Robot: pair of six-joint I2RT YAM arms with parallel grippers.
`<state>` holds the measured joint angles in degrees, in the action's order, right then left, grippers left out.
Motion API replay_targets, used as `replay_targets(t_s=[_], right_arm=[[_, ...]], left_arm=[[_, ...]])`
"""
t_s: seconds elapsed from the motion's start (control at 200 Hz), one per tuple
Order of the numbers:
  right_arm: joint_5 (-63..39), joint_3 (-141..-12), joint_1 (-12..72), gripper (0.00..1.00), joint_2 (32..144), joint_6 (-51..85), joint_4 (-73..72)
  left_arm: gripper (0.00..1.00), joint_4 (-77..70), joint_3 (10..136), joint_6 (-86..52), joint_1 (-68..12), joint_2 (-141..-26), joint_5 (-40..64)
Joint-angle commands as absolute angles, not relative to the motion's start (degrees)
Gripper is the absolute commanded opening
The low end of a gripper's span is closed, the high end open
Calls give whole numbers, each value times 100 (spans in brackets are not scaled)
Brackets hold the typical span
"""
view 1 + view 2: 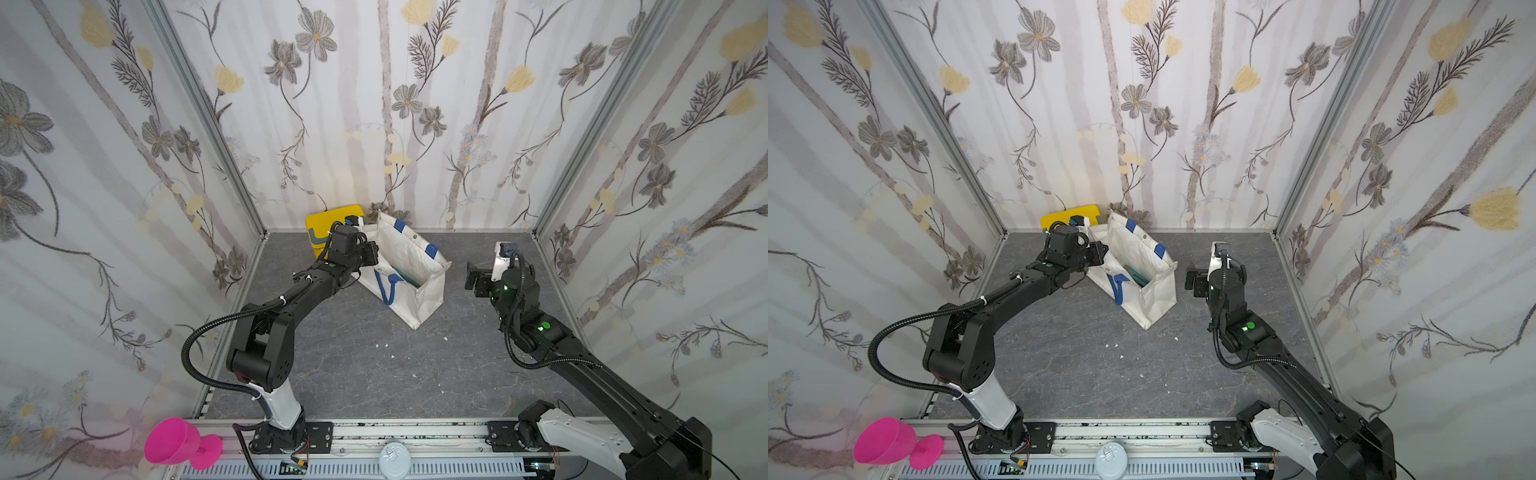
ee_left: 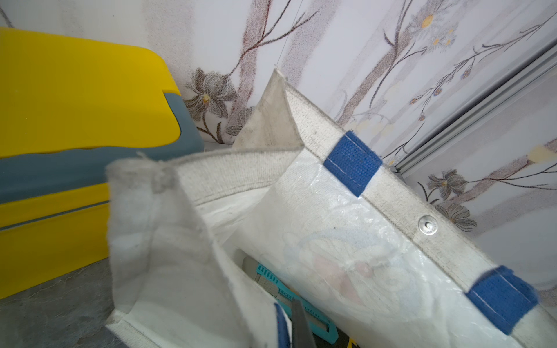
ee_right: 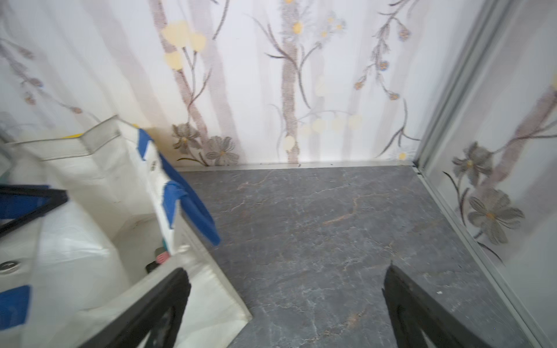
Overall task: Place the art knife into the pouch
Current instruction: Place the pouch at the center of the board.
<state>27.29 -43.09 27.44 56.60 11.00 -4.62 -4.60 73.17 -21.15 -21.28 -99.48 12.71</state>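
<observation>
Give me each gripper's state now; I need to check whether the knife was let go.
Left gripper: shut, apparently pinching the pouch rim.
Right gripper: open, holding nothing.

Grey marbled tabletop (image 1: pixel 353 365), pouch (image 1: pixel 415 257), yellow box (image 1: pixel 324 220)

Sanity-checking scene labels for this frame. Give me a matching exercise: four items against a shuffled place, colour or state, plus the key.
Column one:
1. art knife
2. yellow box
3. right gripper
4. goblet

Column two:
A. fingers wide apart, holding nothing
B. bright pink
C. lying inside the pouch
D. against the back wall

Pairs: 1-C, 2-D, 3-A, 4-B
</observation>
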Motion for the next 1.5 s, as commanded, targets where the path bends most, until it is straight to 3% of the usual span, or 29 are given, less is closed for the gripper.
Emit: replay_targets(t_s=[0.0, 0.185, 0.445, 0.839, 0.884, 1.074, 1.149, 1.314, 1.494], right_arm=[[3033, -3529, 2184, 100, 5389, 1233, -1613], [3190, -2560, 1250, 99, 5568, 1769, -2587], [3788, -1951, 943, 100, 6502, 1778, -3877], [3876, -1003, 167, 99, 6905, 1341, -5794], [3802, -1030, 66, 100, 6995, 1386, -5741], [3671, -1201, -7, 100, 7340, 1404, -5672], [3559, -1229, -10, 99, 7355, 1476, -5624], [3379, -1262, -9, 99, 7374, 1532, -5579], [2868, -1255, -9, 99, 7417, 1512, -5685]], left_arm=[[0, -708, 7369, -2120, -2126, -10014, 1344], [0, -762, 7374, -2089, -2127, -10152, 1273], [0, -724, 7374, -2000, -2128, -10161, 1260], [0, -744, 7308, -1767, -2118, -9932, 984], [10, -822, 7246, -1762, -2118, -9891, 1022], [19, -1093, 7011, -1663, -2118, -9653, 991], [33, -1142, 6956, -1628, -2118, -9568, 925], [33, -1231, 6847, -1564, -2118, -9433, 910], [66, -1236, 6715, -1598, -2120, -9256, 869]])
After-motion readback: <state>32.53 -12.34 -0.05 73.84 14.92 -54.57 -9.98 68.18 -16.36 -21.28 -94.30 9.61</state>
